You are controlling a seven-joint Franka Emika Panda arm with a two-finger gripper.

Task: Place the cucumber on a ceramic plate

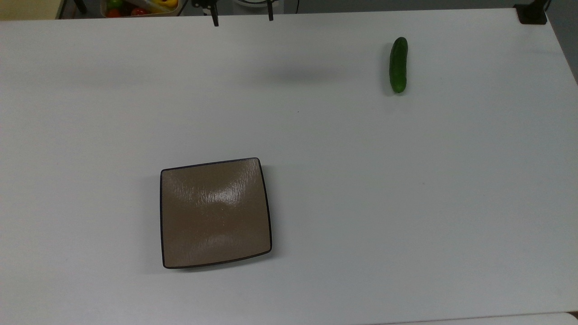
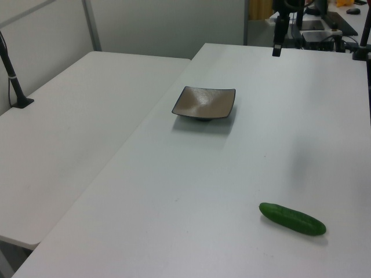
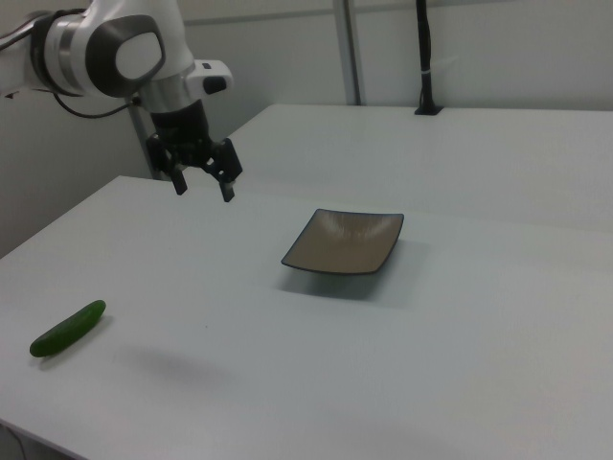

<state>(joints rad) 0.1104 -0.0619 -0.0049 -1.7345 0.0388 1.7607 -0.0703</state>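
The dark green cucumber [image 1: 398, 65] lies on the white table at the top view's upper right; it is also at the left view's lower right [image 2: 292, 218] and the right view's lower left [image 3: 67, 329]. The square brown ceramic plate [image 1: 215, 212] sits bare on the table, seen too in the left view [image 2: 204, 102] and the right view [image 3: 344, 241]. My gripper [image 3: 203, 188] hangs high above the table, open, with nothing between its fingers. Its fingertips [image 1: 216, 21] poke in at the top view's upper edge, far from both cucumber and plate.
A bin of colourful produce [image 1: 140, 6] stands beyond the table's far edge in the top view. A black clamp [image 1: 532, 13] sits on the top view's upper right corner. A second white table [image 2: 75, 121] adjoins on the left view's left, with a black post [image 2: 14, 81].
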